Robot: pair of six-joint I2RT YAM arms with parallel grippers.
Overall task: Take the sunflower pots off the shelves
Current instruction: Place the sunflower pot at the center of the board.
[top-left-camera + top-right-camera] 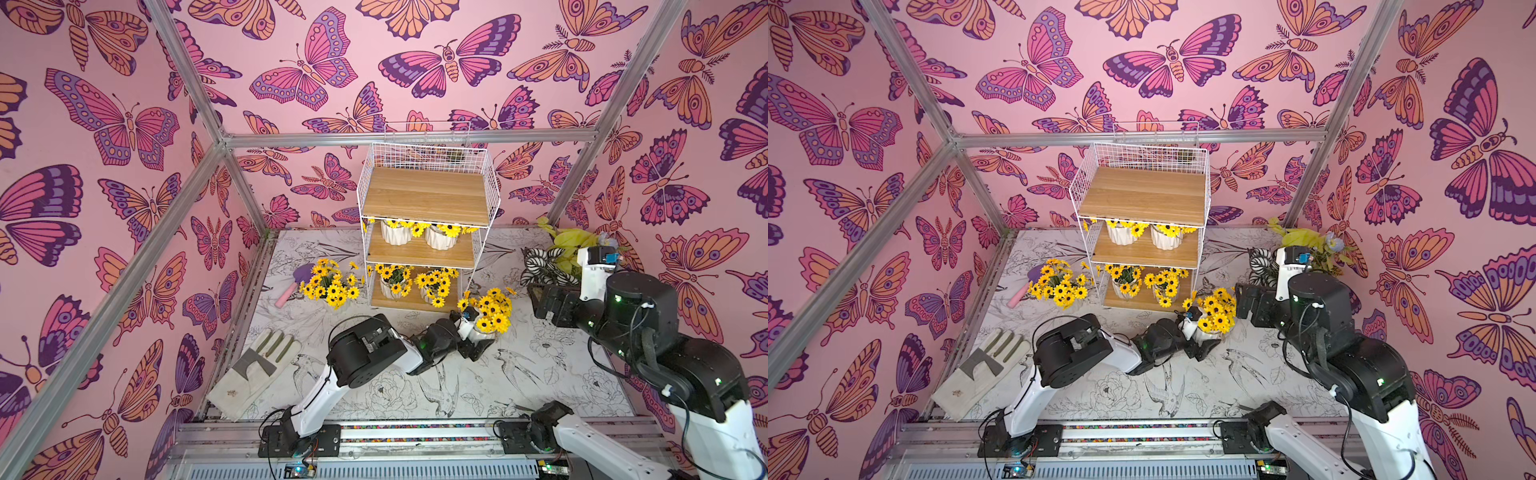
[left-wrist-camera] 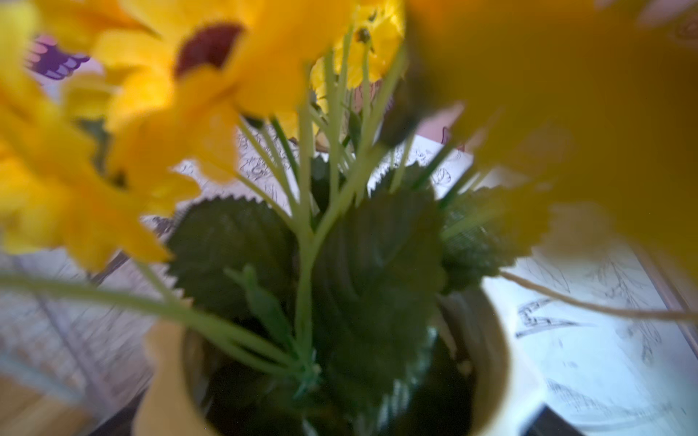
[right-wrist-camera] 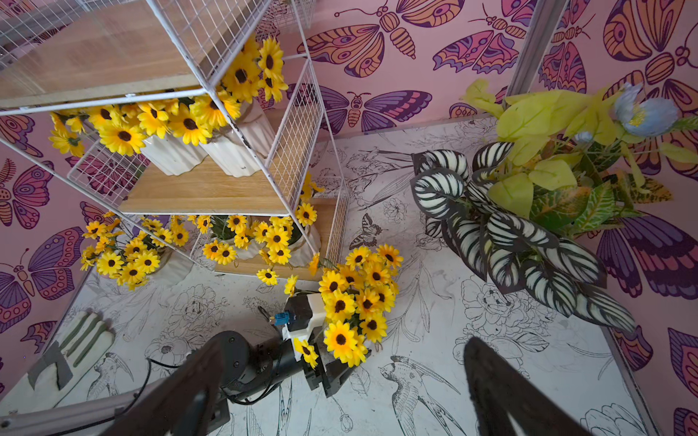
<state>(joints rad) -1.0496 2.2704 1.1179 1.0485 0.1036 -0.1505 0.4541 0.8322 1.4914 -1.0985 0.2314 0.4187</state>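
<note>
The shelves [image 1: 428,195] [image 3: 204,188] stand at the back of the table; their top board is bare. Two sunflower pots [image 1: 396,232] [image 1: 439,237] sit on the middle board and two more [image 1: 392,282] [image 1: 434,286] on the bottom board. Another pot [image 1: 330,286] stands on the table left of the rack. My left gripper [image 1: 478,338] [image 1: 1200,338] is shut on a sunflower pot [image 1: 492,311] [image 3: 355,298] on the table off the rack's front right corner; its blooms fill the left wrist view [image 2: 340,264]. My right gripper [image 1: 548,301] [image 3: 342,343] hangs open above and right of that pot, holding nothing.
A striped black-and-white plant with lime leaves [image 1: 548,262] [image 3: 510,226] stands at the back right, close behind the right arm. A work glove [image 1: 257,365] lies at the front left, and a pink-handled purple trowel [image 1: 297,280] lies beside the left pot.
</note>
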